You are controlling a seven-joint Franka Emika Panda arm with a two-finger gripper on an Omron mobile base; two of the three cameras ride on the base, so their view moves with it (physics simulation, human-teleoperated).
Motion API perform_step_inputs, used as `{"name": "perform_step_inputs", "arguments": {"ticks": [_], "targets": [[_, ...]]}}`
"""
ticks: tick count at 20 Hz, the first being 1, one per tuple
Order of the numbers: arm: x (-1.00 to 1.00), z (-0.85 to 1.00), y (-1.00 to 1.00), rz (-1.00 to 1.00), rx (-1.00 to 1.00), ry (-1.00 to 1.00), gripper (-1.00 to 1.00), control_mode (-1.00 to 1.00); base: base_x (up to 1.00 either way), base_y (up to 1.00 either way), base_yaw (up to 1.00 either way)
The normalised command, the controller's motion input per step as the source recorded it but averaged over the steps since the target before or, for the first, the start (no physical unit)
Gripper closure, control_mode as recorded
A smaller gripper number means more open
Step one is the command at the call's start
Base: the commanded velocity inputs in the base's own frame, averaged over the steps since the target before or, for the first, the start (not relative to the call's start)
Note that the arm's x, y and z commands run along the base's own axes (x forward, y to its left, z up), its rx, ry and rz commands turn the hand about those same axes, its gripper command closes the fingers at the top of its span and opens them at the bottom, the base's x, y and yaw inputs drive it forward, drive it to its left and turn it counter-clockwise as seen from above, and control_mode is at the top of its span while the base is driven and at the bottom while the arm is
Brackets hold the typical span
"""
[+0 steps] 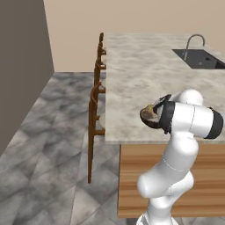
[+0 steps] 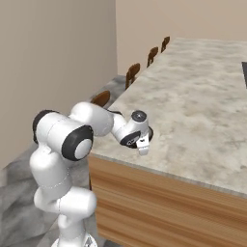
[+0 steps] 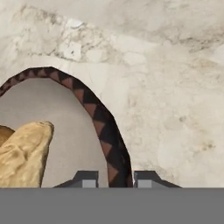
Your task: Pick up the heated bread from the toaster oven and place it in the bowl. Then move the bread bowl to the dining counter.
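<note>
Pincer [image 3: 114,178]: closed on the rim of the bowl [image 3: 103,127], one fingertip [image 3: 85,178] inside the wall, the other outside, the dark zigzag rim pinched between them.
Bowl: dark brown with a triangle pattern on the edge and a plain grey-tan inside; seen from the left base as a dark round shape [image 1: 150,116] just in front of the wrist, over the near part of the desk; whether resting on the stone or held just above it cannot be told.
Bread [image 3: 19,153]: golden-brown, rounded, lying inside the bowl against its far side from the pincer; peeks over the rim in the left base view [image 1: 149,111].
Desk [image 1: 145,74]: long pale marbled top on a wooden base; bowl near its front edge, toward the stool side.
Sink [image 1: 200,58]: dark basin with a curved tap, set in the far right of the desk, well apart from the bowl.
Stools [image 1: 94,110]: wooden, in a row along the left edge of the desk.
Arm: white, bent over the front edge of the desk, wrist [image 2: 136,130] pointing down onto the marble.
</note>
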Motion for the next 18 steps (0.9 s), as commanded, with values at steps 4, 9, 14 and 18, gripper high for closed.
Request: {"name": "perform_step_inputs", "arguments": {"ticks": [4,9,14,18], "targets": [[0.67,-0.26,0.0,-0.06,-0.04,0.0,1.0,-1.0,0.0,0.0,0.0],[0.14,0.27,0.04,-0.09,0.0,0.01,-1.0,-1.0,0.0,0.0,0.0],[-0.47,0.99,0.11,-0.04,-0.03,-0.17,-1.0,-1.0,0.0,0.0,0.0],[-0.85,1.0,0.39,0.0,-0.14,-0.34,-1.0,-1.0,0.0,0.0,0.0]]}}
